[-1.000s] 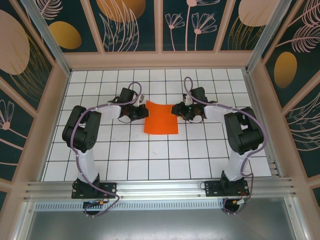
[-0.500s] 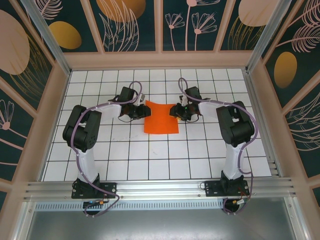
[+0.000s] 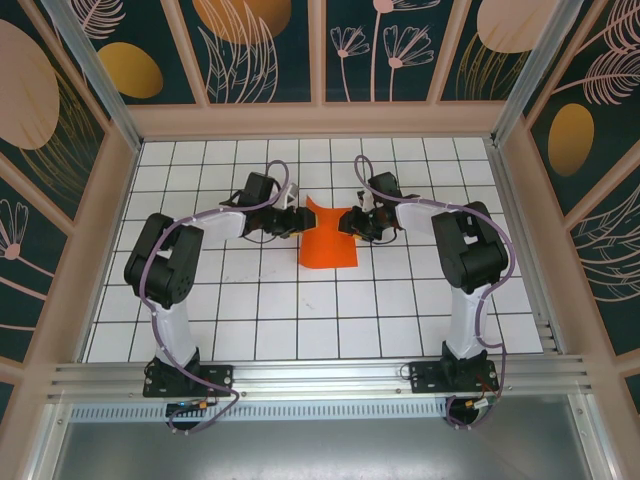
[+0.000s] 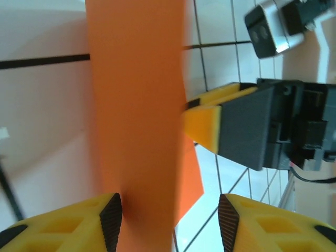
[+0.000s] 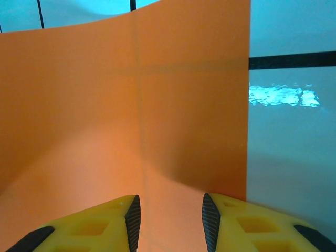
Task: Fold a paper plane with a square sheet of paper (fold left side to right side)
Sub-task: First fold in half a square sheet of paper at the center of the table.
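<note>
Top external: the sheet [image 3: 330, 245] lies between the grippers, its edge by the left gripper [image 3: 291, 222] curled up and the right gripper [image 3: 349, 222] at the opposite edge. Left wrist: the fingers [image 4: 111, 214] stand parted, with the sheet rising between them and leaning on one pad only, so, unclamped, it could slip off and flop back. Right wrist: these fingers [image 5: 133, 218] are parted too, the sheet flat under and beyond their tips; unpinned, it may skid and crease crooked.

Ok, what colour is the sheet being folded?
The sheet of paper is plain bright orange, clearest in the right wrist view.
</note>
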{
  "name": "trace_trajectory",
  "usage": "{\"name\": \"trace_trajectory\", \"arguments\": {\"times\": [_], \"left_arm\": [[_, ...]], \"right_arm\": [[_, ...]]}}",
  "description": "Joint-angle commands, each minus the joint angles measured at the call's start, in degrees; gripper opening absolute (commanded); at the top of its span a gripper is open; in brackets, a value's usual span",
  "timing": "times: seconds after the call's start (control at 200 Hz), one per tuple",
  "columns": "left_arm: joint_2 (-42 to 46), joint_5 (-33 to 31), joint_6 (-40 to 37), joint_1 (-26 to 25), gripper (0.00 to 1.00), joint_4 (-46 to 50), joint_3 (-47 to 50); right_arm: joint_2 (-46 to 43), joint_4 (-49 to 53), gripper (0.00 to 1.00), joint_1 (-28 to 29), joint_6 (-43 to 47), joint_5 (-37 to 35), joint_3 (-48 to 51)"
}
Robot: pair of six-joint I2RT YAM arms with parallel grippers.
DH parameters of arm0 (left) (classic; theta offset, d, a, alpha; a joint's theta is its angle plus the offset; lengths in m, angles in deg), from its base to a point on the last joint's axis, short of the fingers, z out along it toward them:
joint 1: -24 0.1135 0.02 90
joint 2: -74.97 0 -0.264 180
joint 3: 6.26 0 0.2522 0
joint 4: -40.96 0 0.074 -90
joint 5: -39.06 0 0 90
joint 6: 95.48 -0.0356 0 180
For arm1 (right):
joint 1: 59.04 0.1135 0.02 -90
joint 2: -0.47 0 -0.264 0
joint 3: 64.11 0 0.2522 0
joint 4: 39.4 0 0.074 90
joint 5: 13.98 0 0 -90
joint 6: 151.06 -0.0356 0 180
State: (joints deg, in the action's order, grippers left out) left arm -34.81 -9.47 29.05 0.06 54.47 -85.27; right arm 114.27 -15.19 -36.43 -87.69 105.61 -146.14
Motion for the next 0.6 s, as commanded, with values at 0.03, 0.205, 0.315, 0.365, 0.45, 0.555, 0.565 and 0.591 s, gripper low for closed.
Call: {"name": "trace_trajectory", "arguments": {"times": [0.03, 0.205, 0.315, 0.365, 0.45, 0.555, 0.565, 0.591], "left_arm": [[-1.04, 2.31, 1.12, -2.02, 0.55, -2.47, -2.95], [-3.29, 2.06, 2.87, -2.85, 0.56, -4.26, -4.0], [-3.8, 1.64, 3.6, -2.86, 0.56, -5.09, -4.32], [-3.98, 1.53, 3.79, -2.95, 0.56, -5.4, -4.44], [-4.39, 1.57, 4.06, -2.95, 0.56, -5.65, -4.51], [-4.79, 1.58, 4.14, -3.03, 0.56, -5.96, -4.62], [-4.89, 1.57, 4.19, -3.08, 0.56, -6.03, -4.62], [-5.04, 1.55, 4.23, -3.12, 0.56, -6.04, -4.62]], "right_arm": [[1.71, 1.47, 0.4, 0.51, 0.37, -0.17, 0.55], [0.47, -0.86, 0.41, 0.28, -0.46, 1.84, 1.24], [-0.24, -3.43, 0.41, -0.26, -1.86, 4.33, 2.21], [-0.56, -4.0, 0.41, -0.37, -2.36, 4.64, 2.42], [-1.57, -5.12, 0.42, -0.77, -3.05, 5.08, 2.95], [-3.02, -7.29, 0.43, -1.53, -3.97, 6.72, 3.88], [-3.16, -7.47, 0.44, -1.56, -4.07, 6.89, 3.96], [-3.51, -7.9, 0.44, -1.74, -4.38, 7.34, 4.15]]}}
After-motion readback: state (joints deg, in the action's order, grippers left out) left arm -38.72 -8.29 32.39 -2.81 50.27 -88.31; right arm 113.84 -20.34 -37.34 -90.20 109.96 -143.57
